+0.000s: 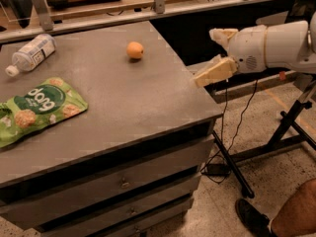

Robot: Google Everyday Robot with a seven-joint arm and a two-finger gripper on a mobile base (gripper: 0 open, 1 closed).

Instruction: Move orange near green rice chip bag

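Observation:
The orange [135, 50] sits on the grey tabletop [128, 102], toward its far right part. The green rice chip bag [37, 107] lies flat at the left front of the top, well apart from the orange. My gripper [206, 54] hangs in the air just off the table's right edge, to the right of the orange and a little nearer than it. Its two cream fingers [213, 72] point left, spread apart with nothing between them.
A clear plastic bottle [31, 53] with a white cap lies at the table's far left. The table is a cabinet with drawers [123, 181]. A metal stand [276, 137] and cables are on the floor to the right. A person's knee [296, 214] and shoe show at bottom right.

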